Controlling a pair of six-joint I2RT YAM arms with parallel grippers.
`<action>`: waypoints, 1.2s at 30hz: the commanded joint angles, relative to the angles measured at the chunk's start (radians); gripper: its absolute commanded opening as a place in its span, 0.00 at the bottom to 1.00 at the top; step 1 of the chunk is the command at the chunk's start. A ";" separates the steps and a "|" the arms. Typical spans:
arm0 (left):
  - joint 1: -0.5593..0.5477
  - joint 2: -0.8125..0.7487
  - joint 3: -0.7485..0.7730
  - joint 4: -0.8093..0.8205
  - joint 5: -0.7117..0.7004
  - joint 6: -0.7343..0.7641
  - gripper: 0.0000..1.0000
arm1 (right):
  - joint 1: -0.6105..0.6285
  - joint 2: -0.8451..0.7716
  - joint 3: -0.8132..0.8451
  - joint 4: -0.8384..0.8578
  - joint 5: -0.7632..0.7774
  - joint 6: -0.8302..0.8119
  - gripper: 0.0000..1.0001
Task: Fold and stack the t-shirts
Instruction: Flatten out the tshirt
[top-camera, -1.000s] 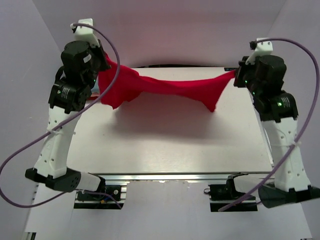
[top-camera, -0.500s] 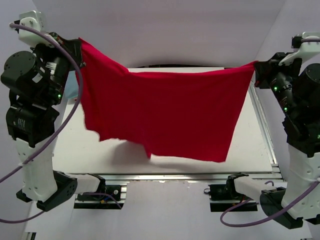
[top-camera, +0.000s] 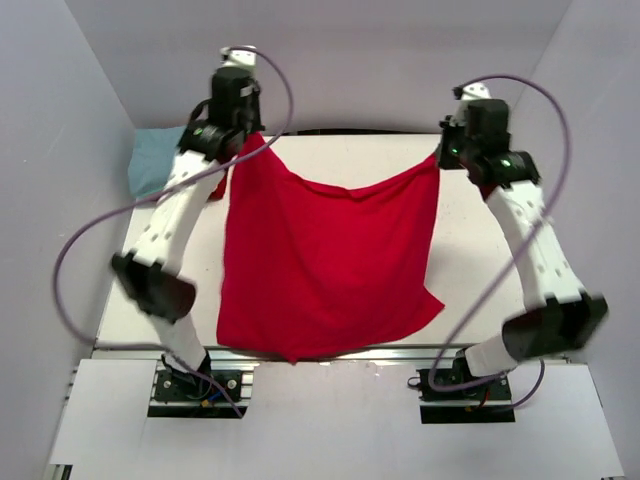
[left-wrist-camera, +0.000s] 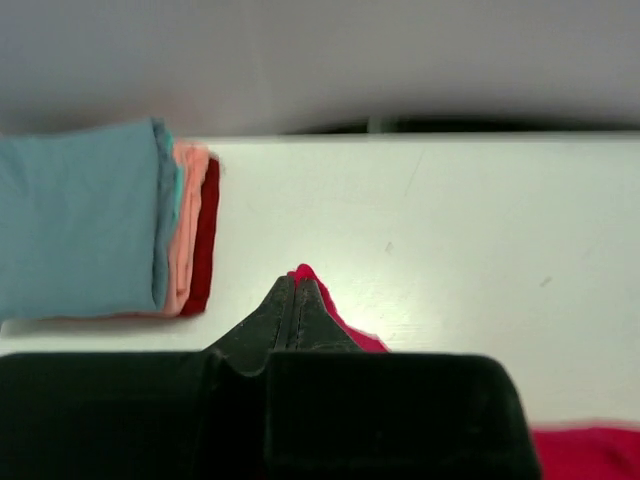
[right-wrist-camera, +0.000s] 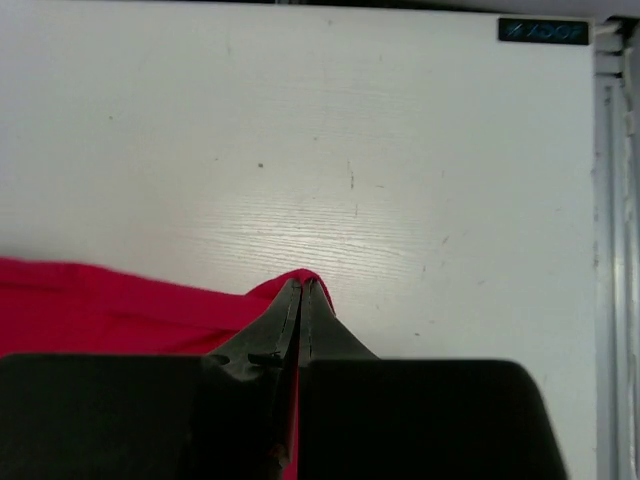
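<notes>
White table; folded t-shirt stack on far-left corner.

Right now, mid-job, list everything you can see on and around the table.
red t-shirt: one, bright red, held by two far corners, spread over the table's middle towards its near edge.
folded t-shirts: three, light blue over salmon-pink over dark red, stacked at the far left corner.
table: one, white, beneath it all.
label: one, dark, on the table top by its right rail.
left claw: one, black, shut on a shirt corner.
right claw: one, black, shut on the other corner.
</notes>
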 joint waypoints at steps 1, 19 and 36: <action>0.016 0.134 0.208 0.016 -0.040 0.062 0.00 | -0.003 0.111 0.065 0.162 -0.035 -0.005 0.00; 0.036 -0.102 0.225 0.146 -0.008 0.135 0.00 | -0.009 0.159 0.386 0.078 -0.007 -0.061 0.00; -0.060 -0.426 -1.070 0.298 0.222 -0.258 0.00 | -0.093 -0.080 -0.533 0.181 -0.006 0.113 0.00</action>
